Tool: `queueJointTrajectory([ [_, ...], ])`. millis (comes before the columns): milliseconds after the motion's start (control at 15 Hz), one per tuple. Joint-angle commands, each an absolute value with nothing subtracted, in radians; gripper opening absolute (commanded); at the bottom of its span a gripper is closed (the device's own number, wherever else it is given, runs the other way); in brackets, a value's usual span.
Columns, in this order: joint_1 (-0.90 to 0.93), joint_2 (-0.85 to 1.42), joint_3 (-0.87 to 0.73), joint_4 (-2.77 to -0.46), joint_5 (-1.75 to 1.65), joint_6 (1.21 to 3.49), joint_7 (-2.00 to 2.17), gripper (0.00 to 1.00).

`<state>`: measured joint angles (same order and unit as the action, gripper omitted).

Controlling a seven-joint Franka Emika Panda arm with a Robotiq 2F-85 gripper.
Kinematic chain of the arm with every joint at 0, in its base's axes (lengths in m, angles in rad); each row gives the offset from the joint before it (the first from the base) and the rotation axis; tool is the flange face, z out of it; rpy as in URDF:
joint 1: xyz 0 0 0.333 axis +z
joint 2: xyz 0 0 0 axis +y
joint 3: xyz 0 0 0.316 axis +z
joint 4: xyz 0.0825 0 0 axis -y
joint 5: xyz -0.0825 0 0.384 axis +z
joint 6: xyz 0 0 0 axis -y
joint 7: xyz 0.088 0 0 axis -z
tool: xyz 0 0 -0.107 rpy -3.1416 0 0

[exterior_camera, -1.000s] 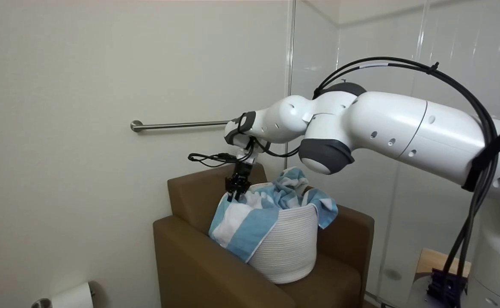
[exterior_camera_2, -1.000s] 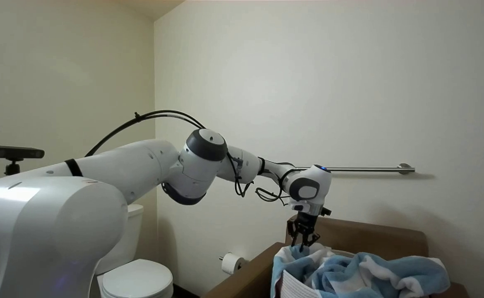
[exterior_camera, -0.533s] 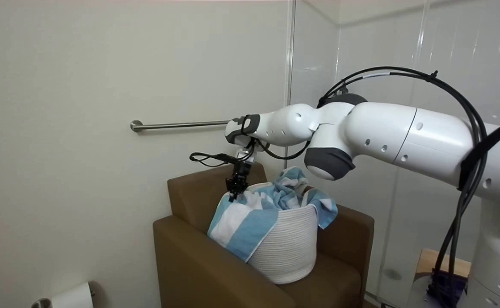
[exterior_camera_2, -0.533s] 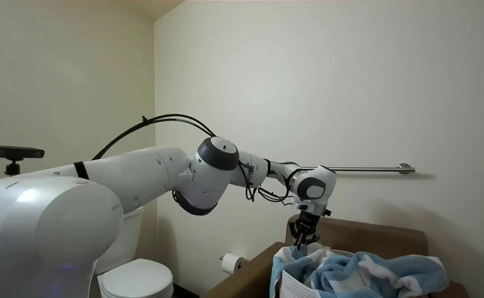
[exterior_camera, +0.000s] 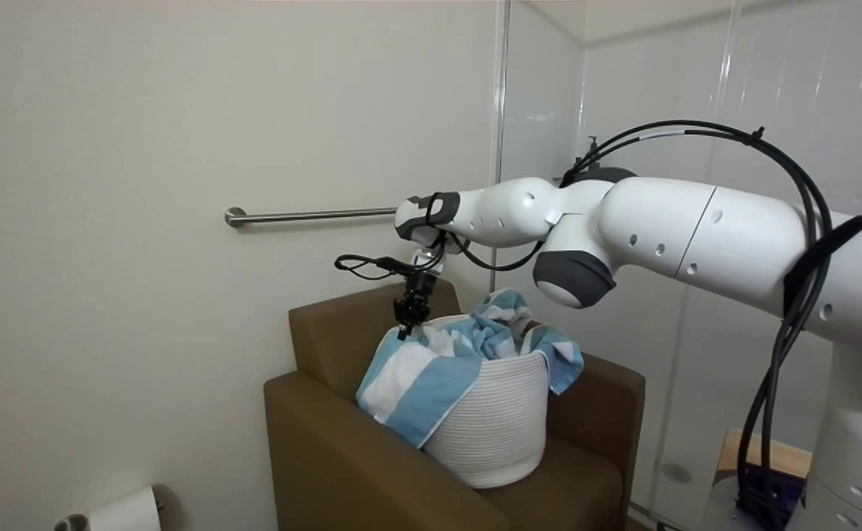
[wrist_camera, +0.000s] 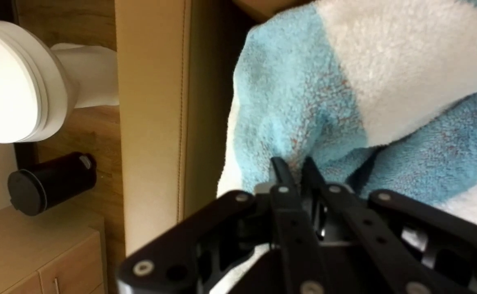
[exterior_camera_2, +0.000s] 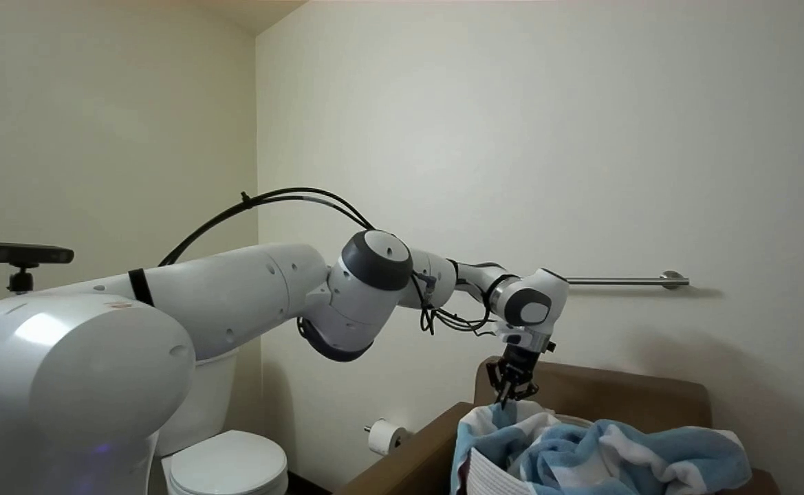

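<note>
A blue-and-white striped towel lies bunched in and draped over a white woven basket. The basket rests on the seat of a brown armchair. At the basket's edge, nearest the chair back, my gripper points down with its jaws closed on a fold of the towel. In the wrist view, blue cloth of the towel rises between the fingertips of the gripper. An exterior view also has the gripper meeting the towel there; the pinched bit itself is mostly hidden.
A metal bar is fixed to the wall behind the chair, close to the wrist. The chair's armrest runs beside the towel. Beyond it are a toilet, a paper roll, a black bin and a wooden cabinet.
The jaws have closed on the towel. Since then my gripper has risen slightly and shifted to the right in both exterior views, and the towel's draped edge has shifted a little.
</note>
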<state>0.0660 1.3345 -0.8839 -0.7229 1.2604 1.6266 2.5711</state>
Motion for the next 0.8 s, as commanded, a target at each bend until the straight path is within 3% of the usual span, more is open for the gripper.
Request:
queueJointTrajectory([
  [0, 0.073, 1.224, -0.892, -0.852, 1.298, 1.663, 2.442, 0.10],
  [733, 0.072, 0.960, -0.982, -1.237, 1.389, 1.722, 2.365, 0.10],
])
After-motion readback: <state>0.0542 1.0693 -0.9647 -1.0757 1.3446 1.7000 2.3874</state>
